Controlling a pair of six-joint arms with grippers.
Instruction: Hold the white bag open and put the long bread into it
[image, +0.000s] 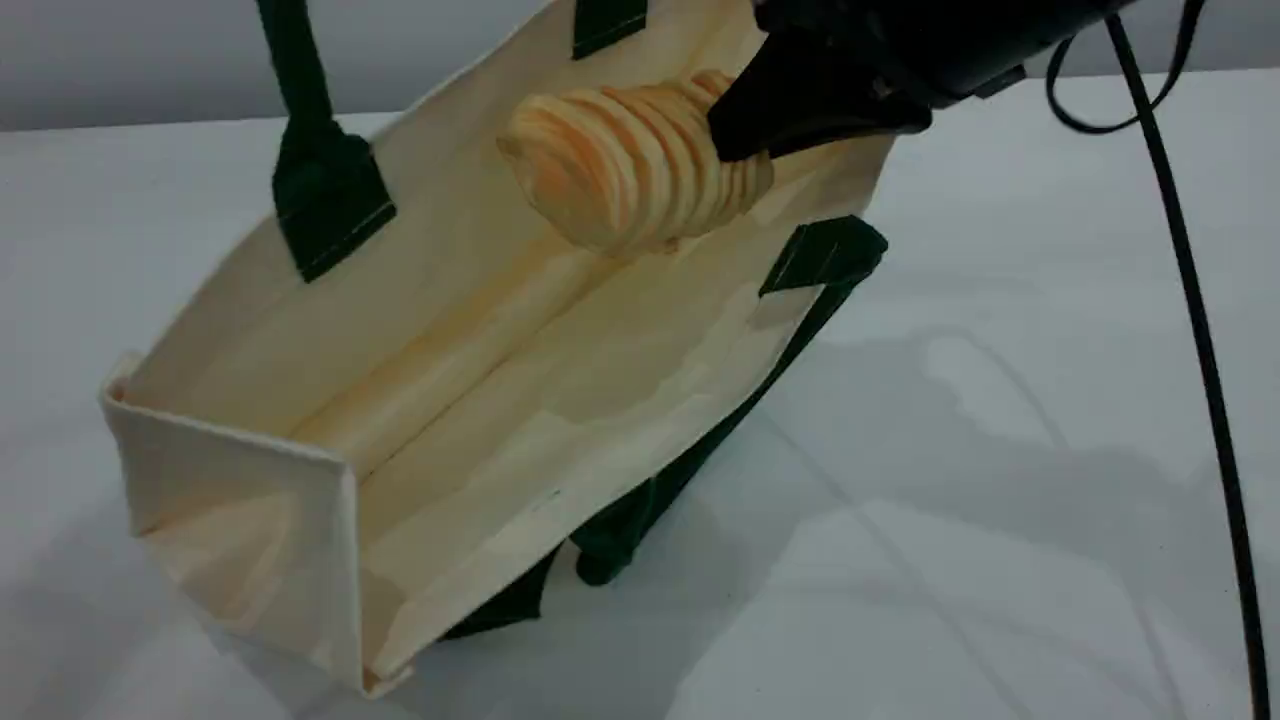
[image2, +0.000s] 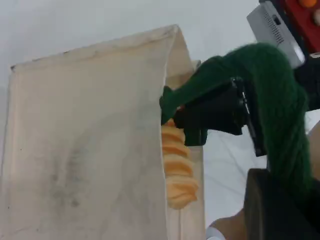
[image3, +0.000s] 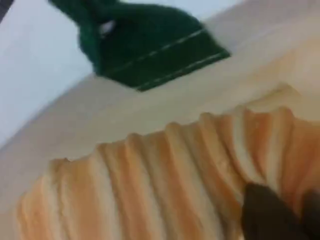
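White bag (image: 250, 330) stands on the left half of the surface (image: 1000, 450), mouth up, one narrow end toward the near edge and the other toward the far edge. Left hand (image2: 282, 200) is closed on the green rope handle (image: 295, 70) and pulls the left wall upward. The opposite wall has no support: its handle (image: 640, 510) droops outside against the surface, and the rim sags outward. Right hand (image: 745, 130) is clamped on one end of the long bread (image: 620, 170). The loaf is off the surface, hanging over the mouth at the bag's far end, with its free end pointing into the opening.

Risks, as I judge them:
- The grip is on one tip only, so the loaf could pivot or slip before it is low enough.
- Its position is close to the far narrow end and the unsupported rim, so on release it could strike the rim or the green tab (image: 830, 250) and roll out toward the right edge.
- The bag is light and hung from one rope, so a nudge from the descending hand may tip or slide it.
- If the rope slackens, the mouth folds shut.
- The fingers may also snag cloth on the way out.
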